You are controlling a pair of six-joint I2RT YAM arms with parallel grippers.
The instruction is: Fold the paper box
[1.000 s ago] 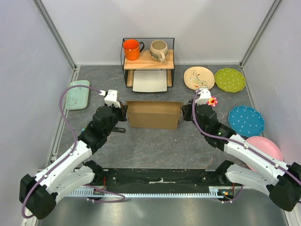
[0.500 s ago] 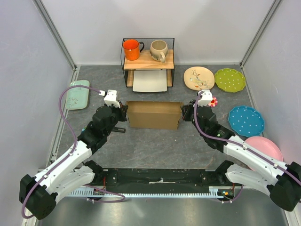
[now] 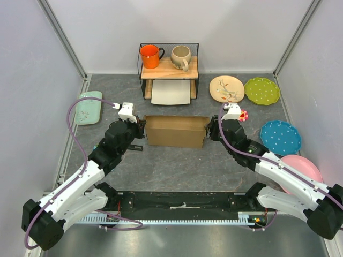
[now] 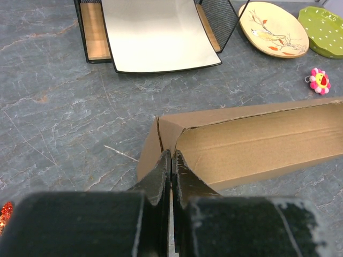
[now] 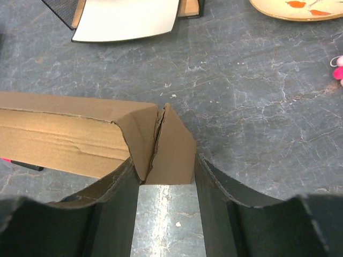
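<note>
Far left: mint-green tray [image 3: 88, 107] lies at the table edge, well apart from everything else.

Left gripper [image 3: 141, 128] is at the left end of the paper box [image 3: 176, 130]. In the left wrist view its fingers [image 4: 159, 176] are pressed flat together, with the tips against the corner where the end flap meets the long wall. Cannot tell whether a cardboard edge is nipped between them. A small black object [image 3: 135, 147] lies on the table near the box's front-left corner.

Centre: the box is plain brown and lies lengthwise across mid-table between the 2 grippers. Its inner wall shows in the left wrist view.

Behind it and apart stands a wire rack [image 3: 142, 64]. An orange mug [image 3: 150, 55] and a beige mug [image 3: 180, 57] sit on its wooden shelf, and a white tray [image 3: 171, 92] lies underneath.

Right gripper [image 3: 210, 128] is at the box's right end. Its fingers [image 5: 214, 198] are parted to a middling gap and straddle the end flap, which is creased into a ridge.

Just beside it is a pink flower toy [image 3: 243, 115].

Right side holds 4 plates:
- cream plate with a bird [image 3: 226, 88]
- green plate [image 3: 262, 91]
- blue plate [image 3: 281, 137]
- pink plate [image 3: 303, 168], partly under the right arm
</note>
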